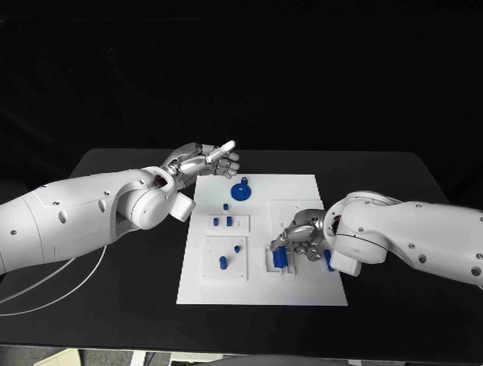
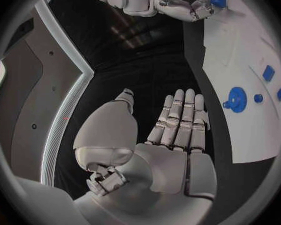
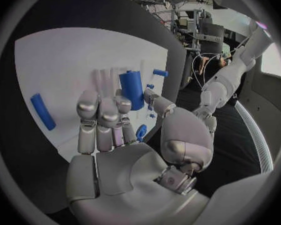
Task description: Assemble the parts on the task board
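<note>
1. I see the white board (image 1: 265, 244) in the middle of the black table (image 1: 417, 183), with small blue parts on it.
2. My left hand (image 1: 205, 161) is off the board, just beside its far left corner, over bare table. Its fingers lie straight and side by side with the thumb apart, and it holds nothing.
3. My right hand (image 1: 297, 238) is over the board's right side, near its right edge.
4. In the right wrist view a blue cylinder (image 3: 132, 89) stands just past the fingertips (image 3: 100, 107). I cannot tell whether they grip it or only touch it.
5. A round blue knob (image 1: 241, 192) sits on the far part of the board, near my left hand.
6. Blue pegs (image 1: 228, 221) stand in the small raised plate at centre-left, and two more pegs in the plate nearer me.
7. A loose blue bar (image 3: 42, 111) lies flat on the board beside my right hand.
</note>
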Motion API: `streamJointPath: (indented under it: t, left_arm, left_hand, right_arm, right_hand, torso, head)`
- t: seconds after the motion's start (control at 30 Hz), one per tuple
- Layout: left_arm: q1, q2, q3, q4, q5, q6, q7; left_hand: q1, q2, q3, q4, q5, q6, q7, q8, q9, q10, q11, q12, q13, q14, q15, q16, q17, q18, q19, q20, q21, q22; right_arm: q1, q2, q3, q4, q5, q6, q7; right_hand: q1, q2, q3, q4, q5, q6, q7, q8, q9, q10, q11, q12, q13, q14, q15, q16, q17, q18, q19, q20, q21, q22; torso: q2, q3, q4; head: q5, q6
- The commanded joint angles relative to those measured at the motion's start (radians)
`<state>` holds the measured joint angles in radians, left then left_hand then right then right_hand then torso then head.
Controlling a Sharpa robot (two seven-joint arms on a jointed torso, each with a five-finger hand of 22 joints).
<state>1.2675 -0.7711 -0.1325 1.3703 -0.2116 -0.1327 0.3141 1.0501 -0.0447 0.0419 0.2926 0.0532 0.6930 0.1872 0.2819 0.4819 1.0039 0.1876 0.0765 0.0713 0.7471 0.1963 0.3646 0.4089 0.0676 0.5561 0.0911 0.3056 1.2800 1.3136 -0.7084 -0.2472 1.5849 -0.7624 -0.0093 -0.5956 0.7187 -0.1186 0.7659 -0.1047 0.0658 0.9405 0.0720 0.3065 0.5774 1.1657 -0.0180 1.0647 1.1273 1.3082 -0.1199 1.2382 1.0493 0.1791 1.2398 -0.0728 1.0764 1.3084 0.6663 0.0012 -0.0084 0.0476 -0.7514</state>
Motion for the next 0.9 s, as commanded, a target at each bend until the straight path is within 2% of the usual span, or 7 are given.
streamJointPath:
  t: [0.03,0.57,0.9]
  left_arm:
    - [0.001,0.001,0.001,0.005,0.007,0.019,0.004]
    - [0.001,-0.002,0.001,0.008,0.007,0.019,0.002]
    - [0.001,-0.003,0.001,0.007,0.007,0.020,0.002]
  left_hand:
    - [0.012,0.002,-0.006,0.000,0.003,0.008,0.024,0.004,-0.001,0.005,0.000,-0.007,-0.001,0.008,-0.002,0.003,-0.001,0.007,0.007,0.002,-0.003,0.001]
    - [0.013,0.002,-0.009,0.000,0.003,0.009,0.024,0.005,-0.001,0.005,0.000,-0.007,-0.001,0.008,-0.002,0.003,-0.002,0.007,0.007,0.002,-0.004,0.001]
    - [0.015,0.003,-0.010,0.000,0.003,0.010,0.024,0.005,-0.002,0.005,0.000,-0.007,-0.001,0.008,-0.002,0.003,-0.002,0.007,0.008,0.002,-0.005,0.002]
  right_arm:
    - [-0.001,0.007,0.000,-0.006,0.003,0.031,0.001]
    - [-0.011,0.005,0.000,-0.004,-0.006,0.053,-0.002]
    - [-0.013,0.006,0.000,-0.007,-0.012,0.043,-0.002]
  right_hand:
    - [-0.010,0.001,-0.006,0.002,-0.007,0.082,0.017,-0.005,0.000,-0.002,-0.005,-0.005,0.001,0.000,-0.008,-0.005,0.001,0.083,-0.001,0.004,0.005,0.012]
    - [-0.013,0.003,-0.007,0.001,-0.006,0.081,0.017,-0.006,0.000,-0.002,-0.005,-0.006,0.002,0.000,-0.008,-0.006,0.001,0.083,-0.001,0.004,0.005,0.012]
    - [-0.018,0.004,-0.010,0.002,-0.006,0.081,0.017,-0.007,-0.001,-0.003,-0.005,-0.007,0.002,0.000,-0.008,-0.007,0.002,0.083,-0.002,0.004,0.004,0.011]
  torso:
    - [0.000,0.0000,-0.0020]
    - [-0.001,0.0011,-0.0031]
    - [-0.001,0.0010,-0.0028]
  head:
    - [0.003,-0.002]
    - [0.009,-0.005]
    - [0.010,-0.006]
